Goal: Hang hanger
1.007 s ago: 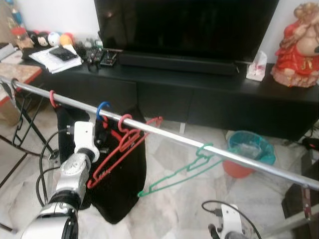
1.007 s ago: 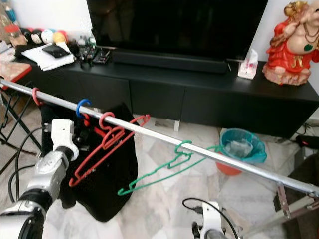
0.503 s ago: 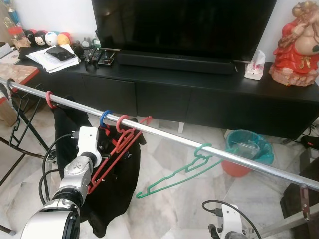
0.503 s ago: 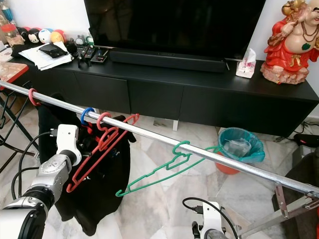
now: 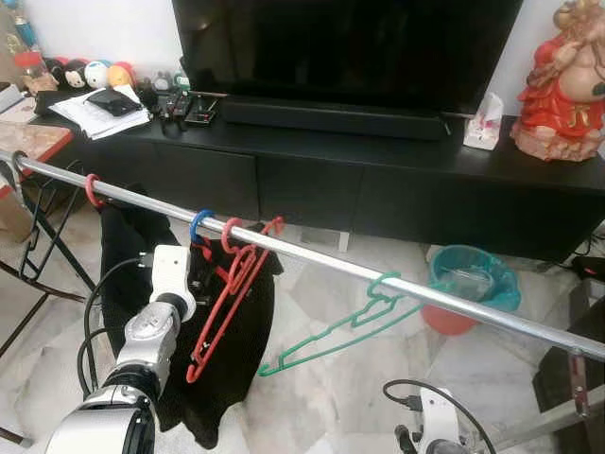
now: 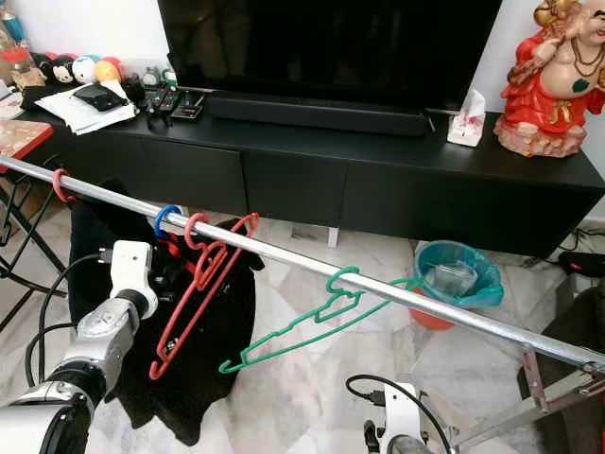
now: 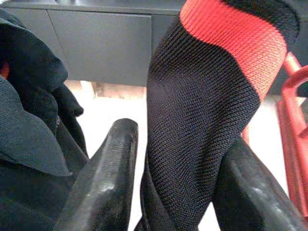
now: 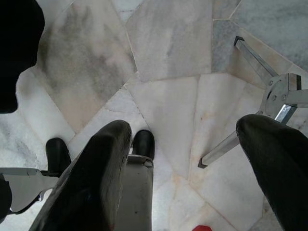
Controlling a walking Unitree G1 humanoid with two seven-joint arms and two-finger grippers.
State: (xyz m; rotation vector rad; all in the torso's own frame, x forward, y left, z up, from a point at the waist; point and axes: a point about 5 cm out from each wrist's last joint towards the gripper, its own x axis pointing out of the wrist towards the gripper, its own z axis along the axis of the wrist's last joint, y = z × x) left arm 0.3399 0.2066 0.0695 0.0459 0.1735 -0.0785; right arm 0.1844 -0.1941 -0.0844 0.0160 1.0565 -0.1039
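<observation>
Hanging from rail (image 5: 312, 262): red hanger (image 5: 219, 305), steeply down-left | left pincer (image 7: 180, 192) open around black garment (image 7: 202, 130)

A red hanger (image 5: 219, 305) and a green hanger (image 5: 336, 333) hang on a silver rail (image 5: 454, 303) over black cloth (image 5: 232, 359) with a red band.

left pincer (image 7: 178, 192) raised, right pincer (image 8: 192, 173) spread

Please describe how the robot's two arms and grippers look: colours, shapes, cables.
The left arm is silver, in rounded segments, with a white wrist block and a black cable looping beside it. The right arm shows a white wrist piece and a black cable. The left gripper and right gripper each have two thick, glossy black fingers.
</observation>
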